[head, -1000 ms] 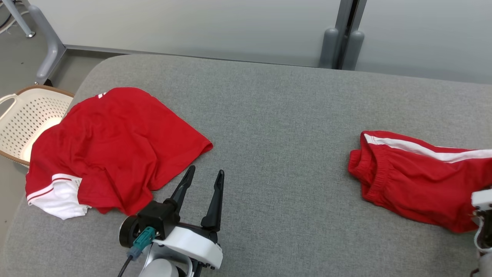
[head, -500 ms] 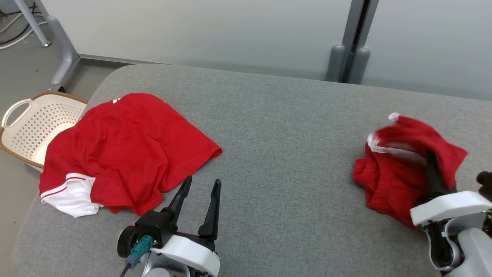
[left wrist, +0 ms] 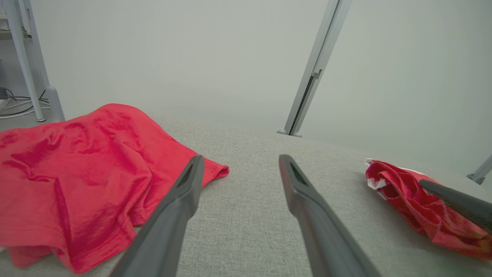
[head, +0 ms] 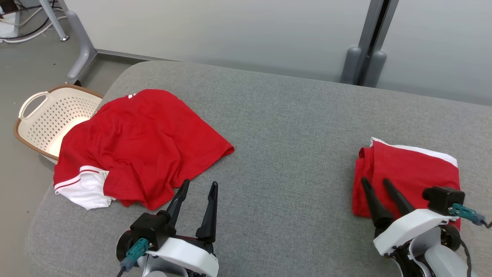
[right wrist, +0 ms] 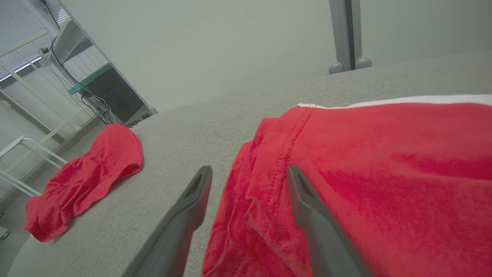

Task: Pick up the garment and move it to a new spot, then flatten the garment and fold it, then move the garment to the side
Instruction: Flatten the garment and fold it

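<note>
A red garment with a white stripe lies folded in a compact rectangle at the right of the grey padded table. My right gripper hovers open over its near-left edge with nothing between the fingers; in the right wrist view the garment lies under and right of the gripper. A second, crumpled red garment with white trim lies at the table's left. My left gripper stands open just right of its near hem. In the left wrist view, that gripper points between both garments.
A cream perforated basket sits on the floor off the table's left edge, partly under the crumpled garment. Grey partition posts stand behind the table, and a metal desk leg is at the far left.
My right gripper carried a flap of the right garment over itself, then opened and let go; the garment now lies folded. The head camera shifted. The left gripper stayed put.
</note>
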You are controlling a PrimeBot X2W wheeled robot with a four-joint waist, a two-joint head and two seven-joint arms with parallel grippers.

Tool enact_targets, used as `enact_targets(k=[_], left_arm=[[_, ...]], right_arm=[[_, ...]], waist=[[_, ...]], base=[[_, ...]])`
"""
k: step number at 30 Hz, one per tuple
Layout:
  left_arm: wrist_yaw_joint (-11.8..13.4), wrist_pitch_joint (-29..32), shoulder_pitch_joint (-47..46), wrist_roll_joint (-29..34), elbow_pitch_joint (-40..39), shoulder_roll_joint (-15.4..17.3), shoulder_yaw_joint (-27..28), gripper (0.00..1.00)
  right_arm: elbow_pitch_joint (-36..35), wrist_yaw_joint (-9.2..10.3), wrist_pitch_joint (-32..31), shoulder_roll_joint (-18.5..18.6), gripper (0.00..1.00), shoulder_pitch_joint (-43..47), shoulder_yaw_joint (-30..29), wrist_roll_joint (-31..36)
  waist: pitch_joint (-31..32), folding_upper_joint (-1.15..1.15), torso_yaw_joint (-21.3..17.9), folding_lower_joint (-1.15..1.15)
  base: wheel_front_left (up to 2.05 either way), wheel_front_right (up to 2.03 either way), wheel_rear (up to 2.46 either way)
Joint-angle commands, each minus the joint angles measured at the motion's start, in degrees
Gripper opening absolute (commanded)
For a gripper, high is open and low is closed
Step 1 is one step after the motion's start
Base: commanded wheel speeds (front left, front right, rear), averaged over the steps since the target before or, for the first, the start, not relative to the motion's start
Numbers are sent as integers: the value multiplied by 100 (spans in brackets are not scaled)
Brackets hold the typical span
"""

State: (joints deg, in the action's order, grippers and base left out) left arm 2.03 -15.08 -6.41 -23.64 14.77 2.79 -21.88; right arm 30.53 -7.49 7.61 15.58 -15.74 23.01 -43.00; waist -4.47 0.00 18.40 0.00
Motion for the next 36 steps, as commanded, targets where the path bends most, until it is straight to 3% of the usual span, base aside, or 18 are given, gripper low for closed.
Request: enact_targets(k=[1,11,21,28,36], left_arm=[[-7,-12,-25,35,-42,21,10,100],[47,-12,-124,-5,-121,21,-26,100],[38,-12,-181,84,-256,21,123,100],[16,-12,-217,183,-502,21,313,100],[24,-12,-105,245,-667,22,445,100]], right_arm=[[-51,0,-37,39,100,39,37,-57],[310,0,-824,115,100,-102,655,-456],[-316,0,-76,356,100,-322,586,-657],[-327,0,635,611,100,-315,-8,379],[-530,0,767,140,100,252,-1524,1868]], waist=[[-11,0,9,0],[-139,0,-7,0],[-98,0,-407,0],[51,0,-885,0],[141,0,-1253,0]], base=[[0,0,0],[0,0,0],[0,0,0],[0,0,0],[0,0,0]])
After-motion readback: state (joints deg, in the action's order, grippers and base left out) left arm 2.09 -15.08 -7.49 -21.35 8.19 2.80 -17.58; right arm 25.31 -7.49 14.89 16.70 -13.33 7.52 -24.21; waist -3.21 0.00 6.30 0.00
